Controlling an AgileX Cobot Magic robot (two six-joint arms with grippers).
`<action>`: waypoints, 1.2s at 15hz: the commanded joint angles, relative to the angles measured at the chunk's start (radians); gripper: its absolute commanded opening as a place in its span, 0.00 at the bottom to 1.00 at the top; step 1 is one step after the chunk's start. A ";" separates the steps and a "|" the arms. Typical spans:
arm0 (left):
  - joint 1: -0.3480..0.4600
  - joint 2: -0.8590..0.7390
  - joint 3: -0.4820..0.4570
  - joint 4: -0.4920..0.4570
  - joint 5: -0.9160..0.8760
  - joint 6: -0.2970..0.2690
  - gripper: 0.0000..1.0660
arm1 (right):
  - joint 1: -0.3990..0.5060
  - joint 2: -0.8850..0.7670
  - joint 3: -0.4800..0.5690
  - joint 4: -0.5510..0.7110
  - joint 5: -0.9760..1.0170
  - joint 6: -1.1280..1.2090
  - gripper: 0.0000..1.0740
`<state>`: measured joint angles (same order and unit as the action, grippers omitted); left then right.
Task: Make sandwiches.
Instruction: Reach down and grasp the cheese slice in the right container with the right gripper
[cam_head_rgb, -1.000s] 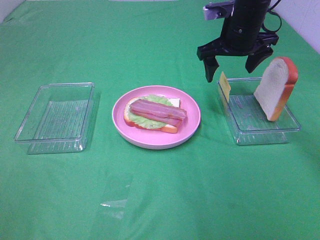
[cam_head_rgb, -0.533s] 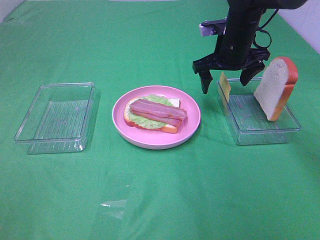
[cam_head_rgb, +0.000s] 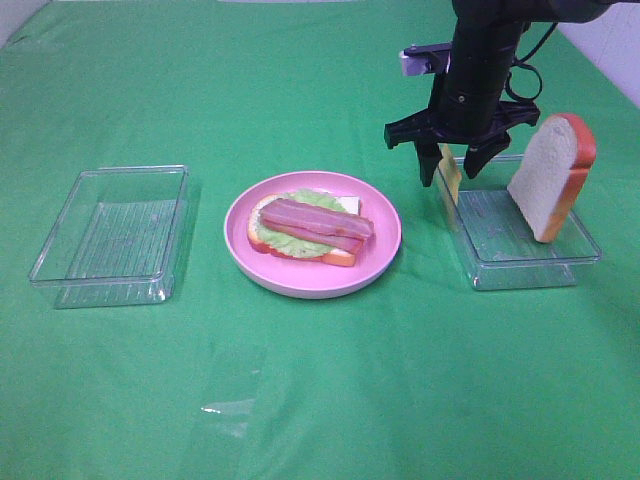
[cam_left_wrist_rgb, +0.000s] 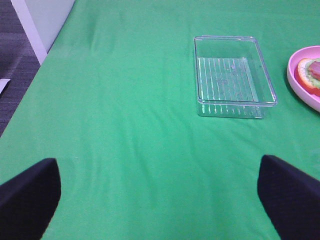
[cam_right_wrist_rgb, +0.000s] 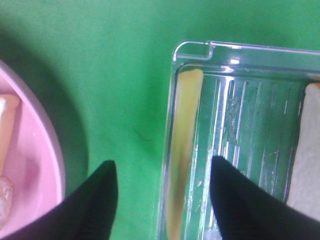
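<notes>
Straddling the yellow cheese slice (cam_right_wrist_rgb: 182, 140), your right tool (cam_head_rgb: 449, 176) hangs point-down at the 9 o'clock wall of the right-hand clear tray (cam_head_rgb: 520, 278). Its jaws are partly spread and released. One finger sits outside the tray over the green bench (cam_head_rgb: 400, 380) and the other sits inside it. A gap shows on each side of the cheese, so nothing is grasped. The cheese stands on edge against that wall.

At the tray's 3 o'clock side a white bread slice (cam_head_rgb: 548, 175) with orange-brown crust leans nearly upright.

At 9 o'clock from this tray, near but apart, sits the pink plate (cam_head_rgb: 300, 287). It carries a bottom bread slice (cam_head_rgb: 340, 257), then a lettuce leaf (cam_head_rgb: 300, 198), with bacon strips (cam_head_rgb: 315, 222) on top.

At 9 o'clock from the plate lies the left-hand clear tray (cam_head_rgb: 110, 292).

Your left tool (cam_left_wrist_rgb: 160, 200) is spread wide, with nothing between its fingers and only bench below.
</notes>
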<state>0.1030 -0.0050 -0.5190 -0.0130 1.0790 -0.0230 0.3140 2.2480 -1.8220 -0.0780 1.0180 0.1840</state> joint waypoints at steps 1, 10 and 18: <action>0.002 -0.015 0.002 -0.002 -0.005 -0.001 0.95 | -0.002 0.001 -0.007 -0.025 0.008 0.044 0.37; 0.002 -0.015 0.002 -0.002 -0.005 -0.001 0.95 | -0.001 -0.003 -0.007 -0.028 0.003 -0.009 0.00; 0.002 -0.015 0.002 -0.002 -0.005 -0.001 0.95 | 0.000 -0.095 -0.008 -0.030 0.054 -0.051 0.00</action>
<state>0.1030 -0.0050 -0.5190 -0.0130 1.0790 -0.0230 0.3140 2.1640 -1.8220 -0.1020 1.0630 0.1440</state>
